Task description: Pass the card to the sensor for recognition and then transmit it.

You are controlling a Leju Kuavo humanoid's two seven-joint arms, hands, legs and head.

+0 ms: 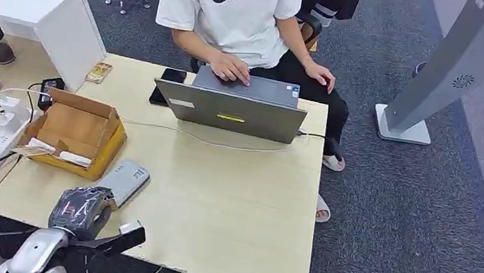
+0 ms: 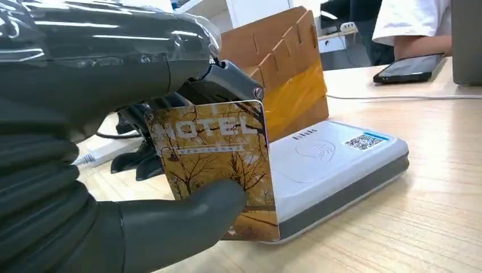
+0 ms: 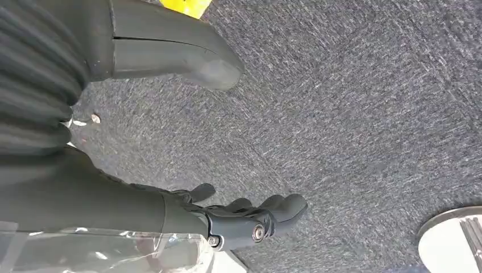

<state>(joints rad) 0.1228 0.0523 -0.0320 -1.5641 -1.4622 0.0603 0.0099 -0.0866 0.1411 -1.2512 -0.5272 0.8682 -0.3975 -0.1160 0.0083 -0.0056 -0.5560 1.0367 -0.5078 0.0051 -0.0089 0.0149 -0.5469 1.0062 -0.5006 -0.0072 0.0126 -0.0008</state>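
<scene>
Left hand [image 2: 113, 187]: fingers closed on the card, thumb across its lower face and the darker fingers behind it; the grip leaves only the upper part of the printed face clear.
Card [image 2: 219, 165]: amber hotel card with a bare-tree print, held nearly upright, its lower far corner at the near edge of the sensor; whether it touches the casing cannot be told.
Sensor [image 2: 335, 165]: flat white reader with a grey base, lying on the tabletop just beyond the fingers; the round read mark and a code sticker face up, so a card has to come down flat over the top to register.
Step in hand: judged to be the approach for recognition; the card is at the edge, not yet over the read mark.
Right hand [image 3: 250, 219]: hangs over the grey carpet, fingers open, holding nothing.
Cardboard box [image 1: 73, 133]: open, just behind the sensor, on the far side from the fingers; probably the card supply.
Person [image 1: 233, 5]: seated across the tabletop, well beyond the fingers, one hand at a laptop [image 1: 232, 110], the other on the thigh; the likely receiver for the handover.
Phone [image 2: 410, 67]: dark, lying flat well past the sensor.
Tabletop [image 1: 228, 207]: pale wood, carrying all of the above.
</scene>
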